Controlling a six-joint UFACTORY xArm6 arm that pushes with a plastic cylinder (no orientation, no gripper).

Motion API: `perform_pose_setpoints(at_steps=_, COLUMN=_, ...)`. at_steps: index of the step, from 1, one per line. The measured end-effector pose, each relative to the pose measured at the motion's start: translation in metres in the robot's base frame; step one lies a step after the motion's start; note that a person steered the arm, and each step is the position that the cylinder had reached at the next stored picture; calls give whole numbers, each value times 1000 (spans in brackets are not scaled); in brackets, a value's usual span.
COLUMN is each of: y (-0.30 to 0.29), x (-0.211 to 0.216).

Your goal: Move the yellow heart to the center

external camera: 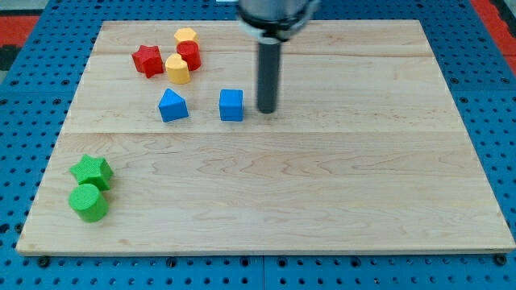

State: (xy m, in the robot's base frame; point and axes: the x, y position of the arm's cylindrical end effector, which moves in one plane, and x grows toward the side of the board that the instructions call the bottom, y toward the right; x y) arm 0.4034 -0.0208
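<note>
Yellow heart [177,69] near top-left edge, beside red blocks [189,55].

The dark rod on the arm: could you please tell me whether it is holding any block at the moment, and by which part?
Nothing is held. My tip rests on the wooden board, just right of the blue cube, apart from it.

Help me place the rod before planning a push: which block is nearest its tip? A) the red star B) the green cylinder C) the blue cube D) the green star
C: my tip stands just to the view's right of the blue cube, with only a narrow gap between them, while the red star sits off toward the view's upper left and the green blocks lie far off at the lower left.
</note>
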Motion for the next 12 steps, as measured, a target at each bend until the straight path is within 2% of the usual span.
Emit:
perform_pose_setpoints(at_steps=1, y=-90, x=12)
perform_pose_setpoints(at_steps=2, y=-66, x=13)
perform_pose_setpoints(at_steps=3, y=-8, x=6)
perform_pose_setpoints(at_steps=4, y=31, x=-20)
perform_pose_setpoints(at_steps=7, y=98, x=-82)
perform_pose_setpoints(at_steps=8, y=69, x=-57)
perform_pose_setpoints(at_steps=10, y=-66, x=-58)
perform_pose_setpoints(at_steps=11, y=-105, x=-41)
perform_pose_setpoints(at_steps=12, y=-153, x=-43)
